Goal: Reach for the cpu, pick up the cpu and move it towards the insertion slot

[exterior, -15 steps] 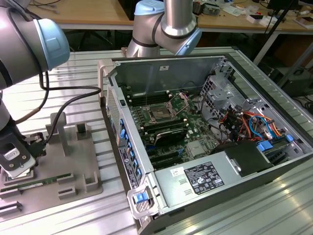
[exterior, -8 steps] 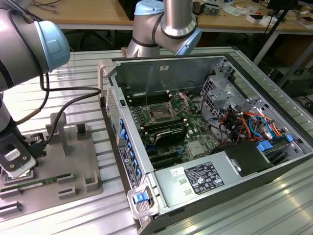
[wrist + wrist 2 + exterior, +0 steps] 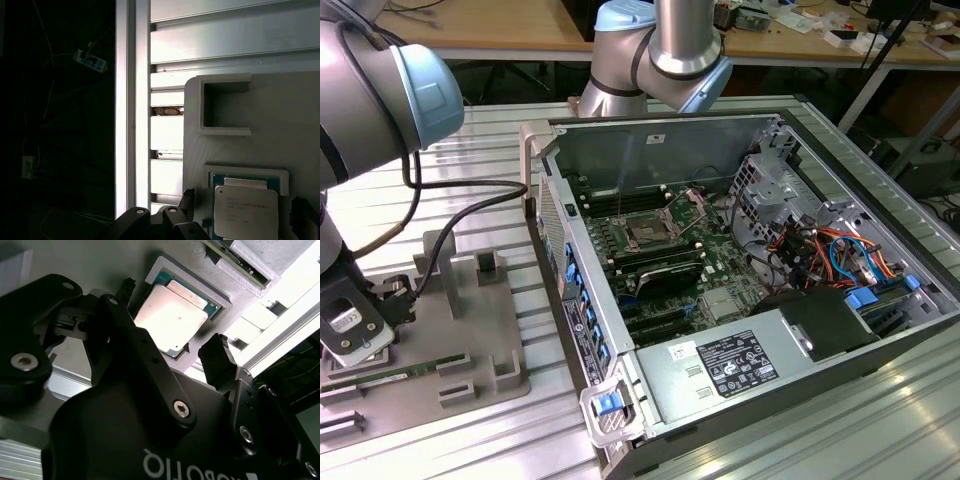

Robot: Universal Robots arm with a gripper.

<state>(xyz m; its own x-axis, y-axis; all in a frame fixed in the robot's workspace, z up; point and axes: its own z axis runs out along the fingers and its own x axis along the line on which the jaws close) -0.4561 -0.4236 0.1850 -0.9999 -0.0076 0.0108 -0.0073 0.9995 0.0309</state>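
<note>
The cpu point(image 3: 172, 320) is seated in a square recess of the grey tray point(image 3: 280, 125), which is laid on the desk point(image 3: 480, 150). The fingers point(image 3: 217, 357) are held spread on either side of it, with nothing grasped. Faint print is borne on its silvery top. The insertion slot point(image 3: 647, 232) is found well apart, inside the opened computer case point(image 3: 760, 130), where a white printed label point(image 3: 735, 365) is also carried.

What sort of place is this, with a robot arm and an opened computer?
Probably a robotics lab or workshop: an opened computer case sits on a slatted aluminium table, a grey tray holds a cpu, and cluttered wooden workbenches stand behind.
</note>
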